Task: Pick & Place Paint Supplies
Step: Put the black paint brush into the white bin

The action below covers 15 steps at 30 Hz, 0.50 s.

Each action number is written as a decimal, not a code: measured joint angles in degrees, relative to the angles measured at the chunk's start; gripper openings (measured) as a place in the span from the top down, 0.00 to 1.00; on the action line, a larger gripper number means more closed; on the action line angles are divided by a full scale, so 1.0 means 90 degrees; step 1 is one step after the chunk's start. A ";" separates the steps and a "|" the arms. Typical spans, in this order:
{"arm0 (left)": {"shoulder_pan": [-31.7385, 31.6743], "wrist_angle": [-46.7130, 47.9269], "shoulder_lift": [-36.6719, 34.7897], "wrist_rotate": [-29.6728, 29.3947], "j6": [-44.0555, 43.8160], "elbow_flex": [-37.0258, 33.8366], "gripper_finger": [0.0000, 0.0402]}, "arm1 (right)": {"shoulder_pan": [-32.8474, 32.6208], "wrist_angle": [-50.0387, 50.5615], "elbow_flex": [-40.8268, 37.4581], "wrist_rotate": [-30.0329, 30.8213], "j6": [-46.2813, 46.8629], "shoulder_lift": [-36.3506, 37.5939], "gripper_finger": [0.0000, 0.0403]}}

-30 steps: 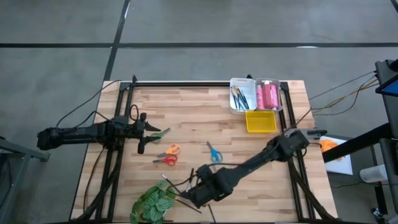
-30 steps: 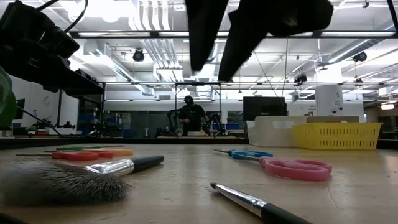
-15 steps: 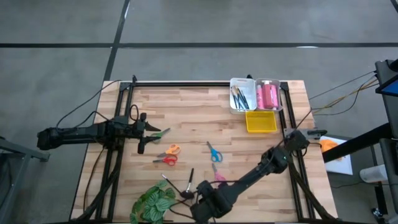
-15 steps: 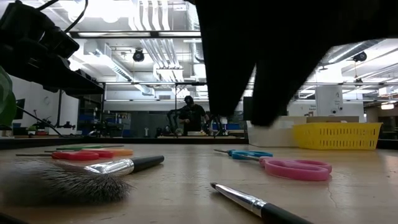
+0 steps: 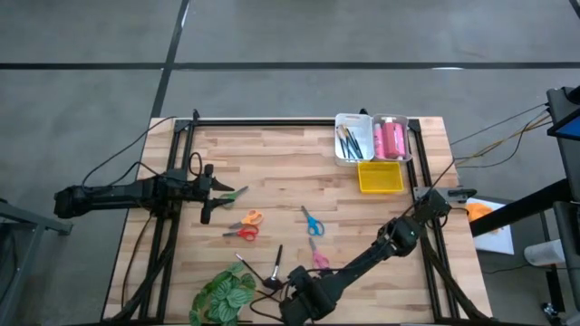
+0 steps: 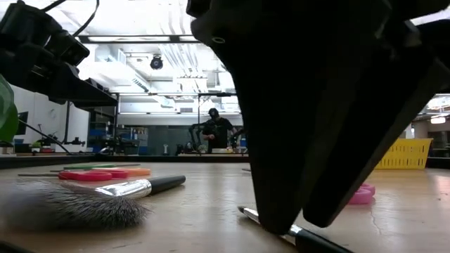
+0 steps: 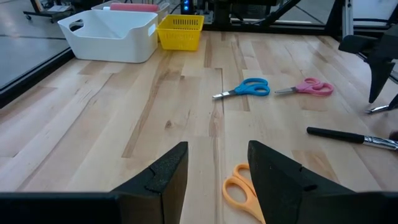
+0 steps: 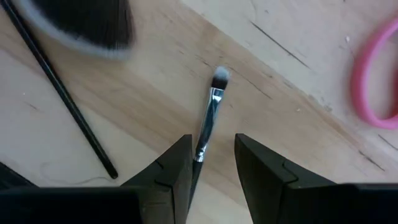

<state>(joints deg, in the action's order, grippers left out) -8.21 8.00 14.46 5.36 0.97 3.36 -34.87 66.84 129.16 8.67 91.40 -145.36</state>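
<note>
My right gripper [image 8: 211,168] stands open near the table's near edge, pointing down. Its fingertips [image 6: 275,223] are low over the wood on either side of a small silver-ferruled brush [image 8: 210,118], which lies flat. A big fluffy brush [image 6: 70,204] and a thin dark handle [image 8: 62,93] lie beside it. Pink scissors [image 5: 319,258], blue scissors [image 5: 313,222], and orange scissors [image 5: 251,218] and red scissors [image 5: 243,233] lie flat mid-table. My left gripper [image 7: 217,168] waits open at the table's left, just short of the orange scissors [image 7: 239,190]. My right gripper comes at the small brush from above, its fingers across the handle [image 8: 200,149], one on each side. Whether a finger touches the handle, I cannot tell. The brush lies flat on the table.
A white bin [image 5: 353,138] with brushes, a clear bin with pink tubes [image 5: 391,138] and a yellow basket [image 5: 380,176] stand at the far right. A green leafy plant [image 5: 222,294] lies at the near edge, left of my right gripper. Green scissors [image 5: 237,192] lie by my left gripper.
My right gripper has gone down and toward the table's near edge, coming from high above the table to just over the wood, around the small brush. Its fingers stay equally far apart. The brushes and scissors have not moved.
</note>
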 joint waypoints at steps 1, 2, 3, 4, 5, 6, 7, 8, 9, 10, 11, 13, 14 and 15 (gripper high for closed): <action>-0.0001 0.0001 0.0002 -0.0001 0.0001 0.0000 0.58 | 0.0000 -0.0011 -0.0038 -0.0019 0.0002 0.0000 0.71; -0.0002 0.0001 0.0002 0.0001 0.0002 0.0001 0.58 | 0.0000 -0.0016 -0.0077 -0.0017 0.0002 0.0000 0.71; 0.0000 0.0001 0.0002 -0.0001 0.0002 0.0001 0.58 | 0.0000 -0.0039 -0.0114 -0.0039 0.0002 0.0013 0.71; -0.0002 0.0001 0.0002 -0.0001 0.0002 0.0001 0.58 | 0.0000 -0.0043 -0.0149 -0.0068 -0.0001 0.0018 0.71; 0.0000 0.0001 0.0002 0.0000 0.0000 0.0000 0.58 | 0.0000 -0.0058 -0.0180 -0.0107 -0.0008 0.0028 0.71; -0.0002 0.0001 0.0002 0.0000 0.0000 0.0001 0.58 | 0.0002 -0.0058 -0.0202 -0.0132 -0.0008 0.0033 0.71; 0.0000 0.0001 0.0002 0.0000 0.0002 -0.0001 0.58 | 0.0007 -0.0066 -0.0225 -0.0166 -0.0005 0.0039 0.71; -0.0001 0.0001 0.0002 -0.0001 0.0001 0.0000 0.58 | 0.0007 -0.0070 -0.0247 -0.0206 -0.0003 0.0042 0.71; 0.0000 0.0001 0.0002 0.0000 0.0001 -0.0001 0.58 | 0.0007 -0.0070 -0.0267 -0.0240 0.0000 0.0044 0.71; 0.0000 0.0001 0.0002 0.0001 0.0000 0.0001 0.58 | 0.0009 -0.0059 -0.0269 -0.0261 0.0002 0.0044 0.71; 0.0000 0.0001 0.0002 0.0001 0.0000 -0.0001 0.58 | 0.0010 -0.0029 -0.0273 -0.0277 0.0002 0.0044 0.71; 0.0000 0.0001 0.0002 0.0000 0.0002 -0.0001 0.58 | 0.0010 0.0088 -0.0268 -0.0299 0.0012 0.0044 0.71; -0.0001 0.0001 0.0002 -0.0001 0.0001 0.0000 0.58 | 0.0009 0.0170 -0.0254 -0.0305 0.0014 0.0044 0.71; 0.0000 0.0001 0.0002 -0.0001 0.0002 -0.0001 0.58 | 0.0007 0.0240 -0.0240 -0.0310 0.0017 0.0043 0.72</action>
<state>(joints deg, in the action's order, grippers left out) -8.21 8.01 14.48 5.34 0.99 3.36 -34.81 69.00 127.00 5.88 91.55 -144.97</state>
